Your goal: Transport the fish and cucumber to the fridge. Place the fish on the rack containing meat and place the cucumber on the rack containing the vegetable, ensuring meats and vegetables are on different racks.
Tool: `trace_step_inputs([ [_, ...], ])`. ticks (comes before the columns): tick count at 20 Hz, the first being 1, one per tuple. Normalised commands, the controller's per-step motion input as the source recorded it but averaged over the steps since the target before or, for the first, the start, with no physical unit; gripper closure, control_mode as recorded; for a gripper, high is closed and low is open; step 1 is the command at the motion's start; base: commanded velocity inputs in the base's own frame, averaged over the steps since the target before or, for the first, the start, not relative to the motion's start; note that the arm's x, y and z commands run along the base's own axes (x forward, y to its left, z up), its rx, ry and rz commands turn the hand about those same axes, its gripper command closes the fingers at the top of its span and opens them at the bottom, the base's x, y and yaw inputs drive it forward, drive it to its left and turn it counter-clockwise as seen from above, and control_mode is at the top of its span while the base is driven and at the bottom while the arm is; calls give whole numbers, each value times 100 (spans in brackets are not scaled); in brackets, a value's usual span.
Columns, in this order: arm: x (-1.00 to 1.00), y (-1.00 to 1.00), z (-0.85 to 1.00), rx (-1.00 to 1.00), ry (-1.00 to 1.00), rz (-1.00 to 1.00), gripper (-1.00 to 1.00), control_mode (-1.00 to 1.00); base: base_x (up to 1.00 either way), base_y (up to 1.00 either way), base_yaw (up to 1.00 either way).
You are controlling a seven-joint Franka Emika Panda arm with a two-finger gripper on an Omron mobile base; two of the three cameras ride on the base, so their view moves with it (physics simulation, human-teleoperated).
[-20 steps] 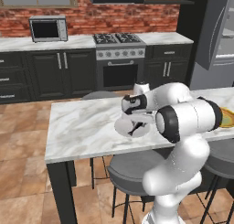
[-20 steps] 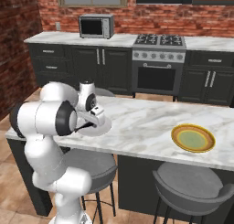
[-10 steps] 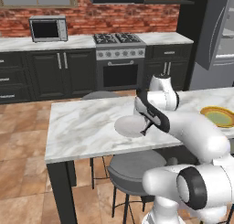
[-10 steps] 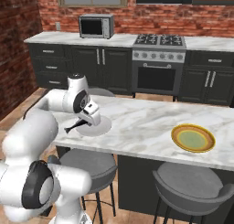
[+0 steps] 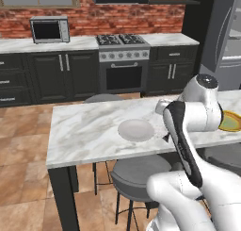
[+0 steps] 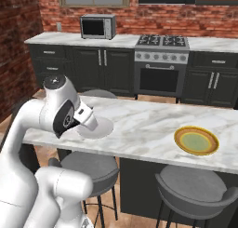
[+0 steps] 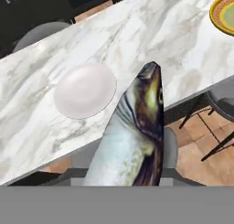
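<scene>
The fish (image 7: 137, 131), dark-backed with a pale belly, hangs close under the hand camera, its head pointing away from the marble island's near edge. My gripper (image 5: 165, 135) is shut on it, just right of the empty white plate (image 5: 135, 130), and sits at that plate's (image 6: 95, 128) left edge in the right base view. In the hand view the plate (image 7: 85, 90) lies to the fish's left. The grey fridge (image 5: 221, 37) stands at the far right behind the island. The cucumber is out of view.
A yellow-green plate (image 6: 196, 140) sits at the island's right end. Grey stools (image 6: 88, 166) (image 6: 195, 194) stand under the island's near side. Dark cabinets, a stove (image 5: 123, 60) and a microwave (image 5: 49, 29) line the back wall.
The arm has swung round and the hand has come off the white plate, moving right and toward the island's near edge with the fish in it.
</scene>
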Motion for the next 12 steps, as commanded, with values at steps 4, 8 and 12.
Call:
trace_step_inputs([
  [4,-94,-6,100,0,-37,0,100,-100,0,0,0],
  [8,-72,-1,100,1,-22,0,100,-100,0,0,0],
  [12,-68,-3,100,0,-19,0,100,-100,0,0,0],
])
